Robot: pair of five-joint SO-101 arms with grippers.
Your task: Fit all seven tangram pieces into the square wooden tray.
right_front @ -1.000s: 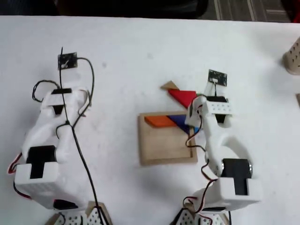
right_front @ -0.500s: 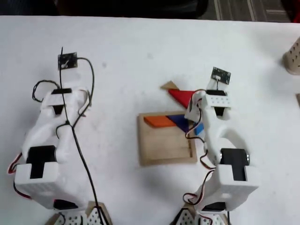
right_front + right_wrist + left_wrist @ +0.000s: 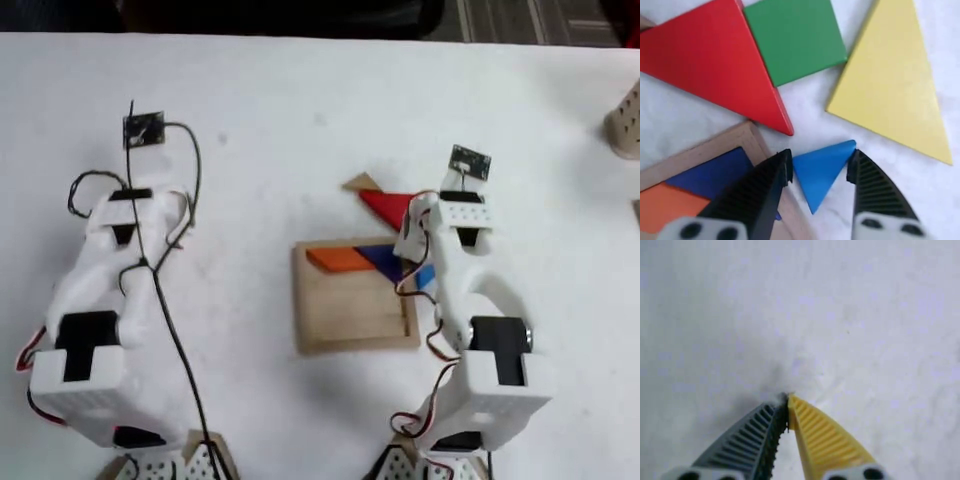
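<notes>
Jaws of the right gripper (image 3: pixel 819 161) stand apart and grasp nothing, one on each side of the small blue triangle (image 3: pixel 817 175), which lies flat on the table (image 3: pixel 260 120) just outside a corner of the square wooden tray (image 3: pixel 742 132). One edge of the triangle runs from jaw to jaw, and its third point aims back toward the wrist. The tray lies on one flank of that piece, right beside it. The jaw on that side hangs over the tray's rim, and the other hangs over bare table. Inside the rim, a dark blue piece (image 3: pixel 710 172) and an orange piece (image 3: pixel 660 207) are already seated. Beyond the tray's corner and outside it lie the red triangle (image 3: pixel 715 65) and the green square (image 3: pixel 792 40), edge against edge. The yellow triangle (image 3: pixel 895 85) lies farther out from the tray. In the high view, a tan triangle (image 3: pixel 362 183) sits past the tray's far side. The left gripper (image 3: pixel 788 400) is clenched on nothing over bare table, well apart from the tray. The right arm is clearly the nearer one to every loose piece. By the look of it, the pinch on the blue triangle comes next, followed by a short carry sideways over the rim.
</notes>
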